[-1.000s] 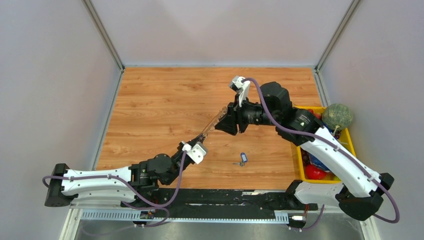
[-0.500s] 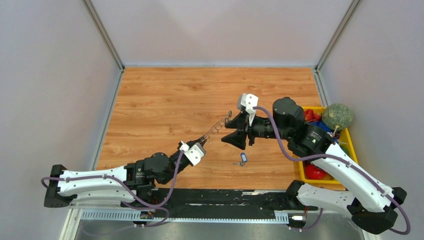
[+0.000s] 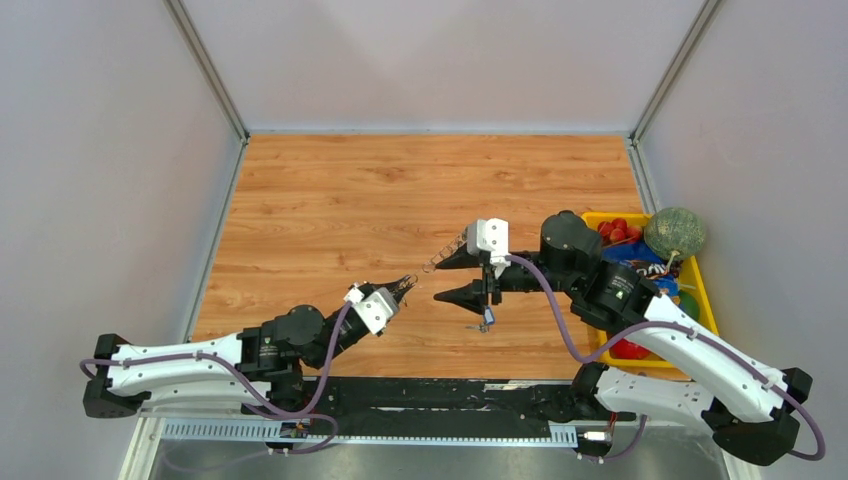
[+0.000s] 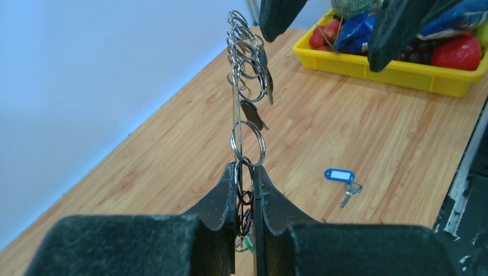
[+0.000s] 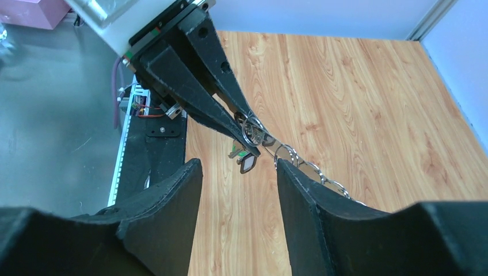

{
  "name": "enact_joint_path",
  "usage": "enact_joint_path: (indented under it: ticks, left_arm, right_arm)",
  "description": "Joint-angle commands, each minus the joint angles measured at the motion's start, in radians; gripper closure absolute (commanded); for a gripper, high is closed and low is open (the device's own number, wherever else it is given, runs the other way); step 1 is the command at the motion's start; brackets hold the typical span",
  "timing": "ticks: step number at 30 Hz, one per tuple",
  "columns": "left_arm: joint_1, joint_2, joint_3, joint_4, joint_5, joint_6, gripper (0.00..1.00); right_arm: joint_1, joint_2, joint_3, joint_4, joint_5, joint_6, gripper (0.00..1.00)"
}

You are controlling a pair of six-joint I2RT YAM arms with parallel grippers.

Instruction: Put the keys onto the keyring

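Note:
My left gripper (image 3: 402,286) is shut on the near end of the keyring (image 3: 446,252), a thin silvery hoop held edge-on that rises away from it. The keyring (image 4: 234,109) carries several small split rings and dark-headed keys (image 4: 253,114). A green tag (image 5: 237,153) and a dark tag (image 5: 248,165) hang close to the left gripper (image 5: 246,127). My right gripper (image 3: 439,281) is open, facing the left one, with the keyring (image 5: 299,164) passing by its right finger. A key with a blue tag (image 4: 339,175) lies on the table under the right gripper, partly hidden in the top view.
A yellow bin (image 3: 599,335) with red fruit and packets stands at the table's right edge. A green melon (image 3: 674,232) sits at its far corner. Grey walls close the table on three sides. The black base rail runs along the near edge.
My right gripper has left the far end of the keyring, swung down toward the near side and opened wider. The left arm drew back slightly with the keyring.

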State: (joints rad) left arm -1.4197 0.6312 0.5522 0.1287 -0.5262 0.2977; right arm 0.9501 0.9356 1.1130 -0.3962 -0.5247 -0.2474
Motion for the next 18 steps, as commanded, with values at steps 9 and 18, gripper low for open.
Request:
enact_joint_path:
  ticks: [9, 18]
  left_arm:
    - [-0.002, -0.06, 0.045, 0.035, 0.096, -0.059, 1.0]
    - [-0.002, -0.094, 0.04, 0.034, 0.134, -0.081, 1.0]
  right_arm:
    - [0.076, -0.012, 0.002, 0.104, 0.067, -0.066, 0.45]
    - [0.105, -0.013, 0.007, 0.107, 0.126, -0.062, 0.45]
